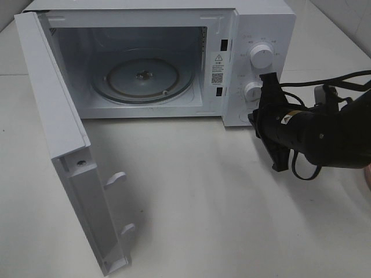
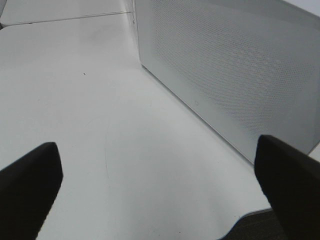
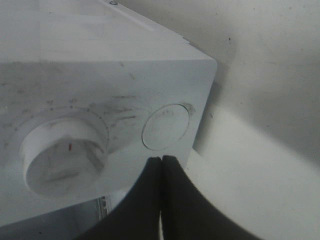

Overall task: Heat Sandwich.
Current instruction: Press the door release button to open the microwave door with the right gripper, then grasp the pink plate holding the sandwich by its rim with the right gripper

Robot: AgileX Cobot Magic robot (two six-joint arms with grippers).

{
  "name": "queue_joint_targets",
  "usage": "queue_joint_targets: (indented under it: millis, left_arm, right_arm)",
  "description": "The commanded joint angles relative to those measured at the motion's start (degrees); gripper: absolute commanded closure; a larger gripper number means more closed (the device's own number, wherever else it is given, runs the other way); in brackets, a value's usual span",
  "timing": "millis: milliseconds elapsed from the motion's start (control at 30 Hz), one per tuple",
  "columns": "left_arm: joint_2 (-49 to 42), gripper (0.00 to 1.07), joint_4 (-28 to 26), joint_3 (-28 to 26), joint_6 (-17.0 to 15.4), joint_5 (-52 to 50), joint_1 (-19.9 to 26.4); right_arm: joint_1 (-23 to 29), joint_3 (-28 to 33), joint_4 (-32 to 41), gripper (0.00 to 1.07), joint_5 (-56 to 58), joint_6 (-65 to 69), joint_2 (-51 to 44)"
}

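The sandwich is out of view in all three views. The white microwave (image 1: 255, 35) stands at the back with its door (image 1: 64, 139) swung wide open to the left. Its glass turntable (image 1: 142, 78) is bare. My right gripper (image 1: 253, 119) is shut with nothing in it. Its tips (image 3: 161, 161) sit just in front of the round button (image 3: 166, 126) beside the lower knob (image 3: 62, 150) on the control panel. My left gripper (image 2: 160, 200) is open over the bare tabletop, its fingers (image 2: 30, 185) wide apart. It does not show in the exterior view.
A perforated white panel of the microwave (image 2: 235, 70) rises beside the left gripper. The upper knob (image 1: 261, 56) is above the right gripper. Black cables (image 1: 324, 87) trail behind the right arm. The white tabletop (image 1: 197, 202) stretches in front of the oven.
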Motion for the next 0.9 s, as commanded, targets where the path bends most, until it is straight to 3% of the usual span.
queue_joint_targets:
  millis: [33, 333, 667, 900]
  left_arm:
    - [-1.6, 0.07, -0.2, 0.3, -0.3, -0.4, 0.0]
    - [-1.6, 0.07, -0.2, 0.3, -0.3, -0.4, 0.0]
    - [-1.6, 0.07, -0.2, 0.3, -0.3, -0.4, 0.0]
    - [-1.6, 0.07, -0.2, 0.3, -0.3, -0.4, 0.0]
  right_arm:
    - [-0.2, 2.2, -0.7, 1.07, 4.3, -4.5, -4.2]
    - [-0.3, 4.8, -0.7, 1.04, 20.8, -21.6, -12.5]
    - [-0.3, 4.7, -0.7, 1.01, 36.3, -58.0, -19.9]
    - [-0.3, 4.6, -1.4, 0.99, 46.2, -69.6, -22.4]
